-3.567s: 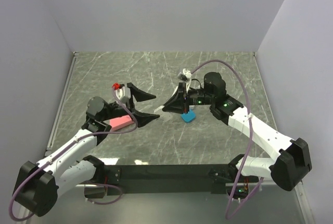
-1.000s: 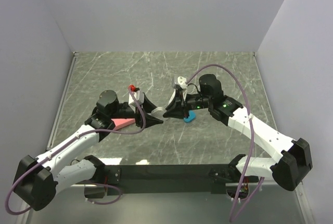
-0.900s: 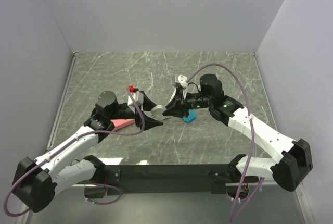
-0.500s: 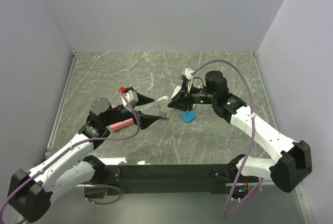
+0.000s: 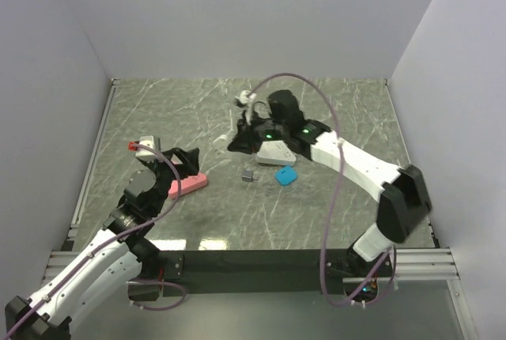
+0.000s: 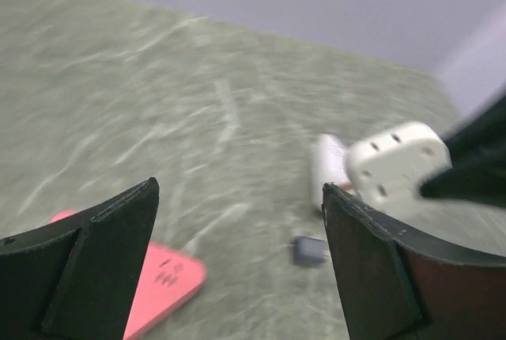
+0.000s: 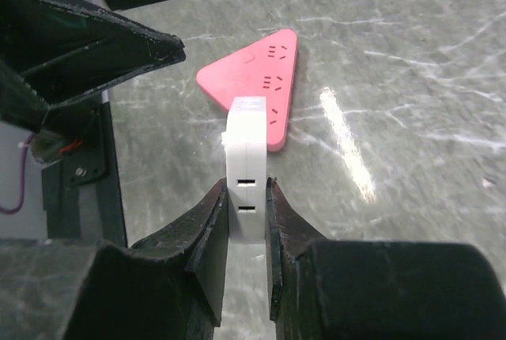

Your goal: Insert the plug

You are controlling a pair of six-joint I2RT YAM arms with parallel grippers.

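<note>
The right fingers (image 7: 207,233) are clamping the stiff white socket block (image 7: 247,142) by its flat sides; the left fingers (image 6: 371,277) are gaping open. The tiny plug (image 5: 248,175) is likely needing a careful side pinch.

Bright, even light up top; soft shadows on the bench (image 5: 158,111); left wrist view smeared with blur; white glare streak in right wrist view.

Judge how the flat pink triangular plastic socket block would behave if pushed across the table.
The flat pink triangular plastic socket block lies low and broad, so it would probably slide, not tip or roll. Its moulded shell looks rigid. The glossy table may let it spin if pushed off-centre.
</note>
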